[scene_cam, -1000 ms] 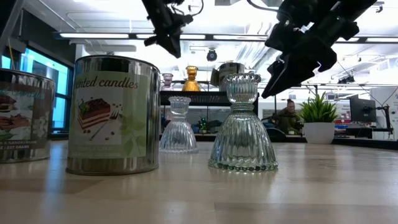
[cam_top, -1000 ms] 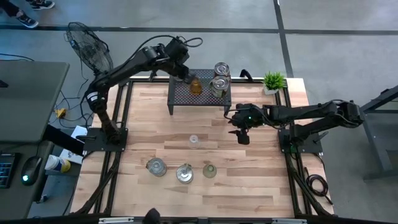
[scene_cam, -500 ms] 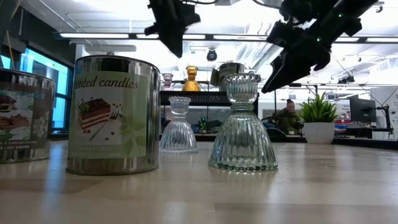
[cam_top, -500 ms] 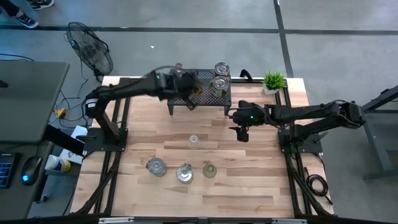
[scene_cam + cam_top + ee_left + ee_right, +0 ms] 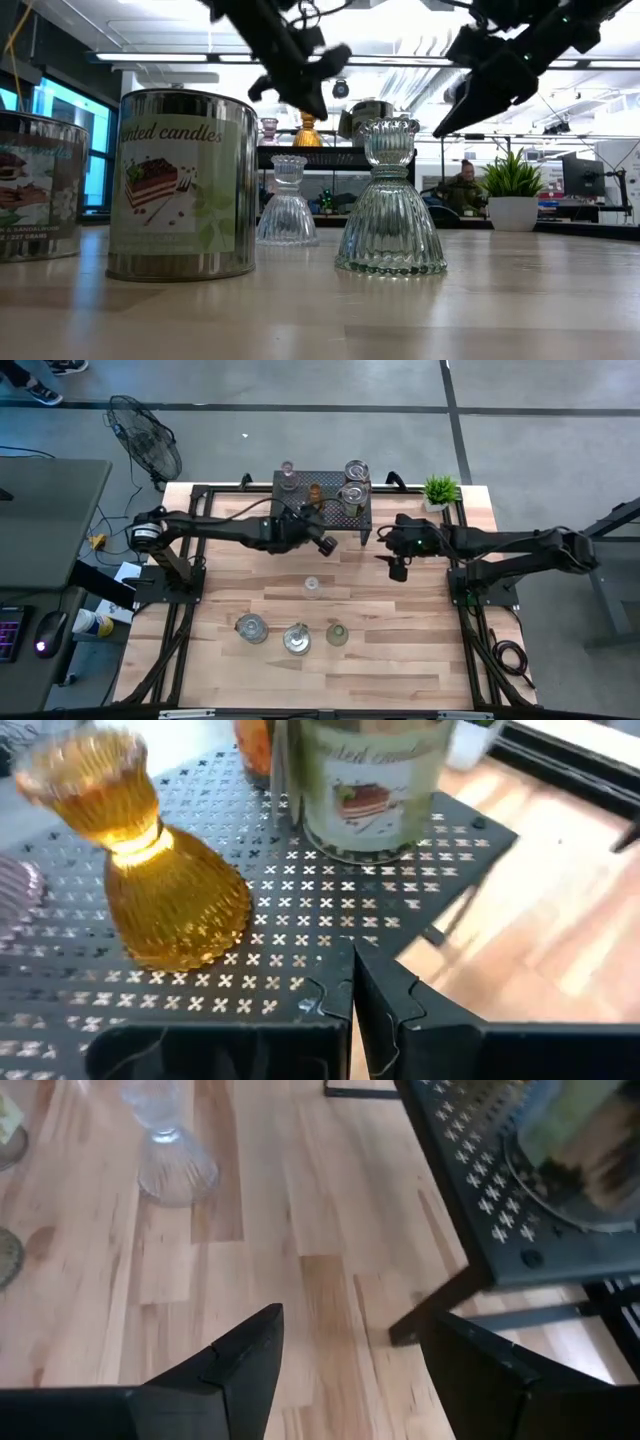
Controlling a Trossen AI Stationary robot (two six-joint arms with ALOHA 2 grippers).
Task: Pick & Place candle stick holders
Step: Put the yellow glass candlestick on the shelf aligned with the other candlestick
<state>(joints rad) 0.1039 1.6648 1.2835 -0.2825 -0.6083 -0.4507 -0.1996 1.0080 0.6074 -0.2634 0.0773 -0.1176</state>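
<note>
Amber holder [image 5: 165, 885] is standing on the black mesh rack [image 5: 335, 512].
Left gripper [image 5: 326, 545] is hovering beside the rack, jaws together, empty; right gripper [image 5: 398, 568] is hanging over the table [image 5: 400, 650], jaws apart.

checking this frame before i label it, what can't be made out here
- Low view: the scented candle tin blocks the table behind it, and a second tin is cut off by the edge.
- Left wrist view: the amber holder has a blurred top; the tin behind it is cut off above.
- Right wrist view: the clear holder is cut off at its top.
- High view: the three front-row holders are too small to tell apart.
</note>
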